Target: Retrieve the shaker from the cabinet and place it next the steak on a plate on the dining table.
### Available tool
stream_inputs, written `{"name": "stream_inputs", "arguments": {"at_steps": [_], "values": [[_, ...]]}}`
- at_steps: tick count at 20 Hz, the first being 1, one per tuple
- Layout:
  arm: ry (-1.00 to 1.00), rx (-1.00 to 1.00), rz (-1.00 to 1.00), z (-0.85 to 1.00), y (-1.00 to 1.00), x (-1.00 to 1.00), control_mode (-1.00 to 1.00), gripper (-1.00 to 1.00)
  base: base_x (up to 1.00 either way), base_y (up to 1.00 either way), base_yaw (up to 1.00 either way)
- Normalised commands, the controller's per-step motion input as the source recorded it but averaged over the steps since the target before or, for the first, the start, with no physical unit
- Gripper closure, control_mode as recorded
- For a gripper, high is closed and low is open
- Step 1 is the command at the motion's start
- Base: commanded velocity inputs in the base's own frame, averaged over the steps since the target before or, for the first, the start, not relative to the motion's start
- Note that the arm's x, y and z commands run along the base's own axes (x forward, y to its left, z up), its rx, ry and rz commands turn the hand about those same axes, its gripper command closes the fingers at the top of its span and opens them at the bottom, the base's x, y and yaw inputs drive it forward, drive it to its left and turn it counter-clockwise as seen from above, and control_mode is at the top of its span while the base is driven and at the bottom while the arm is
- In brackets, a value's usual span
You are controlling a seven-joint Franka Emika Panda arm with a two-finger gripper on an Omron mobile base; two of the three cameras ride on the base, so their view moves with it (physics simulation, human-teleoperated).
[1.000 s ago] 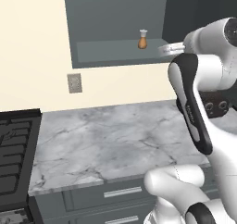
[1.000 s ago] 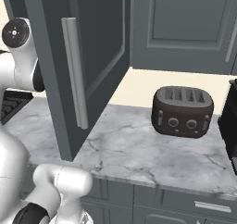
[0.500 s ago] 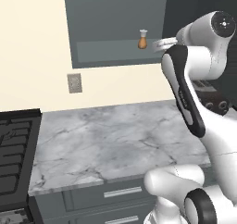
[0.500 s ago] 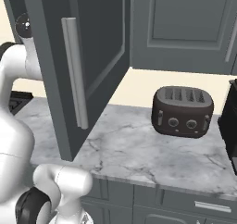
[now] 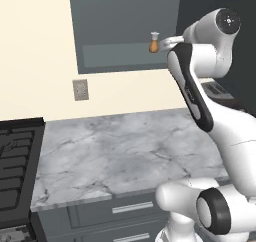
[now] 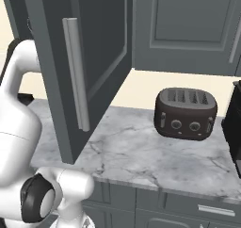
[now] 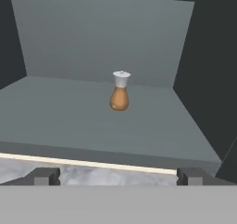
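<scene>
Orange-brown and small, the shaker (image 7: 120, 91) stands upright on the flat shelf of the cabinet (image 7: 83, 121), set back from the shelf's front edge and clear of the back wall and both side walls. In the hand view it sits ahead of the gripper (image 7: 118, 176), roughly on the line midway between the two dark fingertips (image 7: 42, 176), which rise far apart at the bottom of the picture. The jaws are spread wide and hold nothing; the shaker is well apart from them, deeper in the recess, with bare shelf between.

From the left base view the shaker (image 5: 154, 42) shows at the right end of the open cabinet (image 5: 120, 31), with the white arm's hand end just beside it to the right at about the same height. Below the cabinet lies a marble counter (image 5: 125, 156) with grey drawers under it, a wall outlet (image 5: 80, 89) on the cream wall, and a black stove (image 5: 17, 171) at the left.

In the right base view the open cabinet door (image 6: 80, 67) with its silver handle hangs over the counter, and a dark toaster (image 6: 186, 113) sits further right.
</scene>
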Motion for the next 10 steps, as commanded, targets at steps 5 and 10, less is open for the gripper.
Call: {"name": "stream_inputs", "arguments": {"at_steps": [5,10], "values": [[0.00,0.00,0.00,0.00,0.04,0.40,-1.00,-1.00,0.00,0.00,0.00],[0.00,0.00,0.00,0.00,0.03,0.36,-1.00,-1.00,0.00,0.00,0.00]]}}
